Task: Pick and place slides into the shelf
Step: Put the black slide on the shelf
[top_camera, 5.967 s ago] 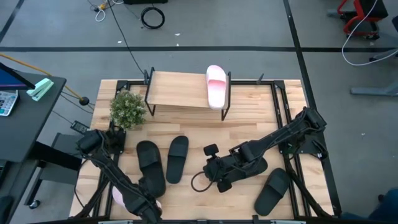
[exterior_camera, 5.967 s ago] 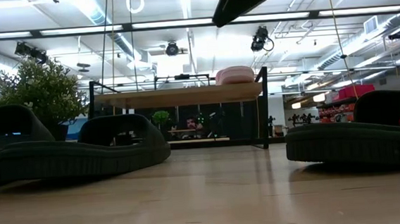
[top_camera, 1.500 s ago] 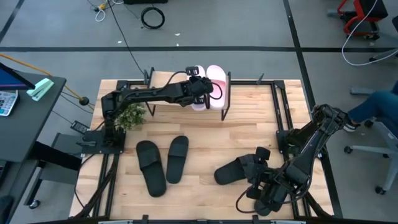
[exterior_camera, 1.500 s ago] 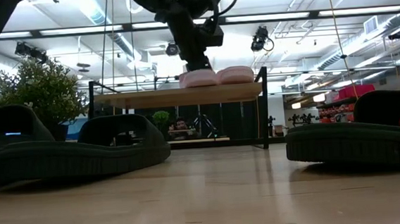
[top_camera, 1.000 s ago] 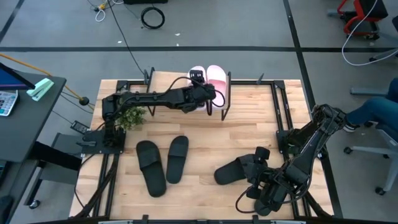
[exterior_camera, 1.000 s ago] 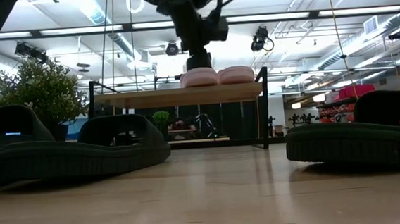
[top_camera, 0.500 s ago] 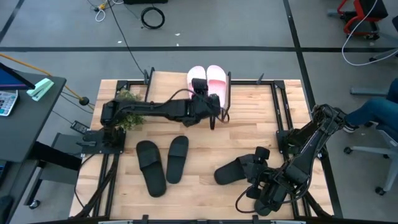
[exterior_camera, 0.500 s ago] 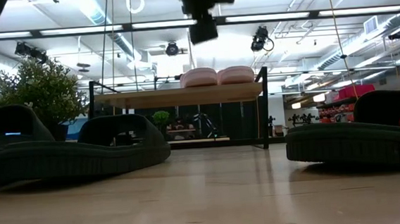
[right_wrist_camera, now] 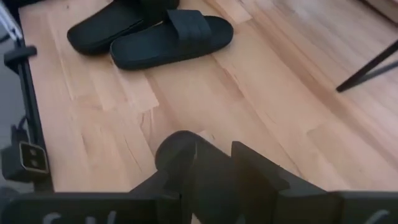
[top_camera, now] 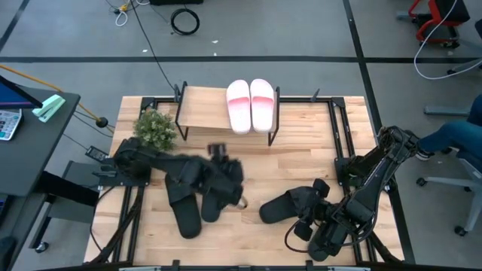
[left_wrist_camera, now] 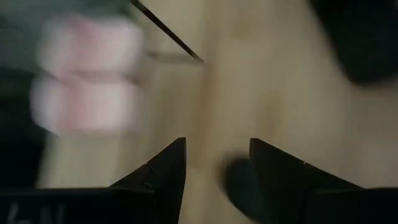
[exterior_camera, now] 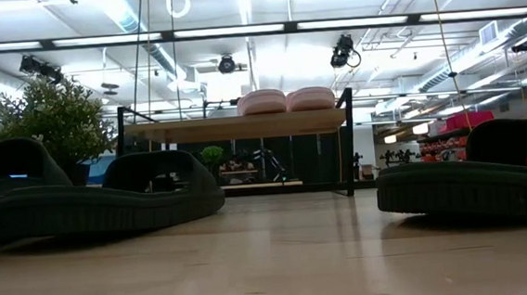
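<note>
Two pale pink slides [top_camera: 239,105] [top_camera: 262,104] lie side by side on the shelf [top_camera: 207,109] at the far side, soles on its board; they also show in the low view [exterior_camera: 285,100]. Two black slides [top_camera: 181,203] [top_camera: 213,197] lie on the table at the left. My left gripper [top_camera: 230,177] is above them, open and empty [left_wrist_camera: 217,171]. A third black slide [top_camera: 282,205] is right of the middle, and my right gripper [top_camera: 310,202] is at its right end. The fourth black slide is hidden. My right gripper is shut on the right end of the black slide [right_wrist_camera: 186,155], which shows as a dark rounded edge between the fingers. The fingers come high, from the table's right. The slide is held up clear of the table. The fingers hide the exact hold.
A small potted plant [top_camera: 154,129] stands left of the shelf. The shelf's black legs [top_camera: 273,128] stand on the far half of the table. Bare wood lies between the two groups of black slides [top_camera: 248,162]. A person's leg shows off the table at the right [top_camera: 452,135].
My left gripper has drawn back from the shelf toward the table's near edge and now is over the two black slides at the left. The pink slide it left stays on the shelf beside the other one.
</note>
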Motion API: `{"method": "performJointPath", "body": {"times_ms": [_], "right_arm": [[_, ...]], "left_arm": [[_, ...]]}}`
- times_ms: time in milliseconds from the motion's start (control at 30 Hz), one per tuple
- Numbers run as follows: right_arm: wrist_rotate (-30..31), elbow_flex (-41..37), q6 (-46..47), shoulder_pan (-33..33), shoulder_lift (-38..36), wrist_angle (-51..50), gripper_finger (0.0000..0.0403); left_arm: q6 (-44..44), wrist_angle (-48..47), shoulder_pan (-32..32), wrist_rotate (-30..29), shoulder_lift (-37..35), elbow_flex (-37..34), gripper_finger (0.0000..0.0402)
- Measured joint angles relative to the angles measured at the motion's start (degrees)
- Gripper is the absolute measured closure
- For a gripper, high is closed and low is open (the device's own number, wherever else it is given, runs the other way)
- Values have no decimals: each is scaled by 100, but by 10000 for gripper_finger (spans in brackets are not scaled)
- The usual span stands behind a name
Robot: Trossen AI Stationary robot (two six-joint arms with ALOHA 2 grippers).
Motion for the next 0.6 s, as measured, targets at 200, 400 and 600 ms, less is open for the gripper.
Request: {"method": "performJointPath", "body": {"times_ms": [200, 400, 600], "right_arm": [[-220, -2, 541, -117, 172, -2, 296], [-947, -4, 884, -364, 410, -4, 296], [-1104, -4, 581, -544, 450, -4, 296]], "left_arm": [[-326, -324, -749, 1173, 22, -404, 229], [-1572, -318, -1335, 1074, 35, -1422, 228], [-1871, 722, -1649, 586, 33, -2872, 230]]}}
